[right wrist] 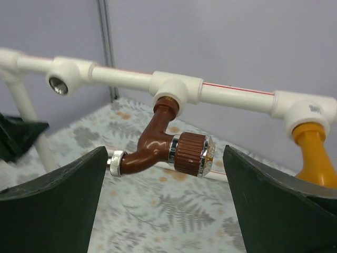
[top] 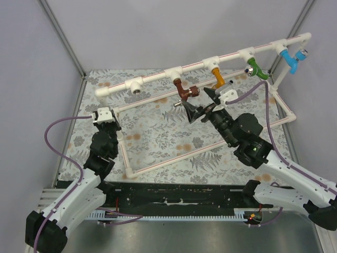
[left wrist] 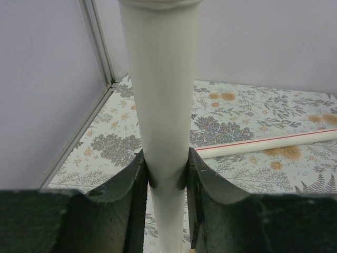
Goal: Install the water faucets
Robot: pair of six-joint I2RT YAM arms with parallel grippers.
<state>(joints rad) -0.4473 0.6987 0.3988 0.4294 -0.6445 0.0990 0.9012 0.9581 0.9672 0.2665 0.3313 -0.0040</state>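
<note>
Plastic and silvery metal make up the reddish-brown tap (top: 184, 94) (right wrist: 152, 142), which hangs screwed into a tee of the white pipe frame's upper rail (top: 158, 75) (right wrist: 237, 97). The orange-yellow plastic tap (top: 217, 77) (right wrist: 313, 153) sits in the next tee. The right pincer (top: 202, 104) (right wrist: 163, 158) gapes wide, its fingers either side of the brown tap, not touching. The left pincer (top: 103, 117) (left wrist: 167, 174) is clamped on a white upright pipe (left wrist: 163, 79) over the floral-patterned bench (top: 158, 137).

The orange-yellow faucet (right wrist: 314, 153) runs off the right wrist view's right edge.
</note>
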